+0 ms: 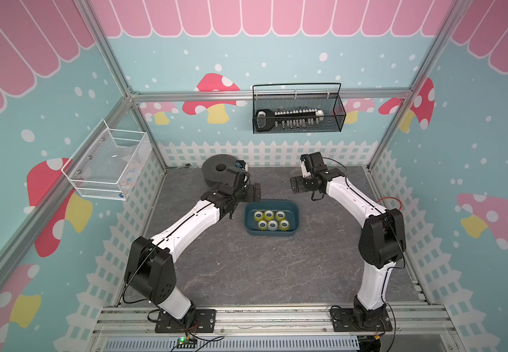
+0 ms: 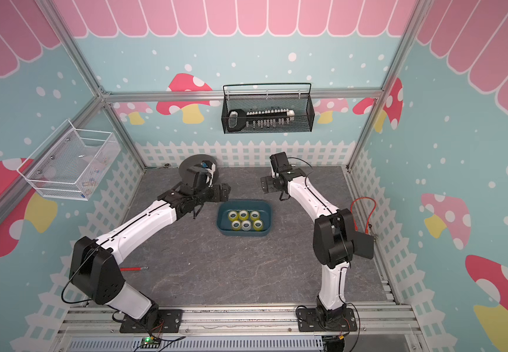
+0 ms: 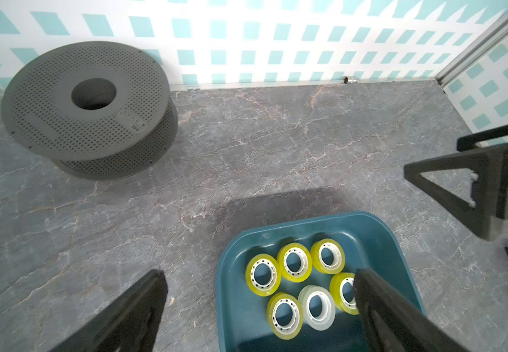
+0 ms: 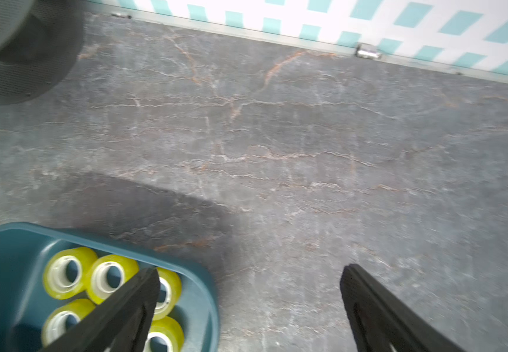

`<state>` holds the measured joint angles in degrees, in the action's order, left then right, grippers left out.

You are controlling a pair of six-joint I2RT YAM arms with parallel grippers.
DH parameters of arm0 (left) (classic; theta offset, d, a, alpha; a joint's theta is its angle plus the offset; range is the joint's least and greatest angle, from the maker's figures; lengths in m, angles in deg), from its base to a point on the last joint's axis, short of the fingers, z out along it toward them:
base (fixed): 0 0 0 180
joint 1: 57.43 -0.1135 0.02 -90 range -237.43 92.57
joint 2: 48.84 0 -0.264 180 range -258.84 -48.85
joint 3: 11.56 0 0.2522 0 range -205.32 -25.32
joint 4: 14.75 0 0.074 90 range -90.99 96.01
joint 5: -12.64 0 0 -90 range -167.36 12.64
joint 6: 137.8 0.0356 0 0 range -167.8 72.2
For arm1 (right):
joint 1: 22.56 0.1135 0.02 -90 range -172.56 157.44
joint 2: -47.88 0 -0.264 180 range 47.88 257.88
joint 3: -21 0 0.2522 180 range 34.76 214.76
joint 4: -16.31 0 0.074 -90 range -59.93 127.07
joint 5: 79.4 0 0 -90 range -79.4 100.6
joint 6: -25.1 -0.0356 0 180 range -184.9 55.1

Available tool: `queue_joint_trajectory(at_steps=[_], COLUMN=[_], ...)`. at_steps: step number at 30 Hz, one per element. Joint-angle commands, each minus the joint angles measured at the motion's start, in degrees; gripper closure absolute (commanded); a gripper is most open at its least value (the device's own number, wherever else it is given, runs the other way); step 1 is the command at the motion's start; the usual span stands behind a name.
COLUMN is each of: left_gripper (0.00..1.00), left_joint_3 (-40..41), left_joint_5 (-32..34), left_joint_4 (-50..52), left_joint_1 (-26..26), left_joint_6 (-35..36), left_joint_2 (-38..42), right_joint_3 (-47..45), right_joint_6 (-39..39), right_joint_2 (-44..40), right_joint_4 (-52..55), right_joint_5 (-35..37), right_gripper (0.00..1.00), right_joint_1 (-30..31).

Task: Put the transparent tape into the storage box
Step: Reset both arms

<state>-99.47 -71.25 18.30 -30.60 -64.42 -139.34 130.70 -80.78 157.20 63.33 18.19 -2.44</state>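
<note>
Storage box (image 1: 272, 236) mid-table, six tape rolls (image 1: 272, 220) in it, two rows of three. Spool (image 1: 216, 172) behind-left of box. Left gripper (image 1: 254, 192) and right gripper (image 1: 296, 184) flank box's rear, apart from it.

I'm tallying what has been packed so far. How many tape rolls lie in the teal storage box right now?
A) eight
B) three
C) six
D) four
C: in a top view the storage box holds two rows of three tape rolls, six in all, five yellowish and one whitish; both grippers are open and hold nothing.
</note>
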Motion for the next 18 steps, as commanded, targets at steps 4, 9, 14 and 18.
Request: queue_joint_trajectory(at_steps=[4,9,14,18], left_gripper=[0.01,0.01,0.01,0.01], left_joint_3=[8.24,17.48,25.46,29.72], left_joint_5=[6.94,7.15,7.35,5.84], left_joint_4=[-9.28,-18.19,-25.05,-25.85], left_joint_1=[-0.81,-0.85,-1.84,-4.30], left_joint_6=[-2.01,-0.09,1.65,0.55], left_joint_2=[5.12,11.46,17.44,21.03], right_joint_3=[-7.42,-16.65,-29.26,-36.12], right_joint_6=[-1.21,-1.24,7.51,8.79], right_joint_2=[-9.10,-15.91,-24.39,-30.08], right_joint_4=[-5.44,-11.95,-23.50,-28.48], right_joint_5=[7.74,12.79,7.27,4.84], right_gripper=[0.01,0.01,0.01,0.01], right_joint_1=[-1.39,-1.81,-3.16,-5.87])
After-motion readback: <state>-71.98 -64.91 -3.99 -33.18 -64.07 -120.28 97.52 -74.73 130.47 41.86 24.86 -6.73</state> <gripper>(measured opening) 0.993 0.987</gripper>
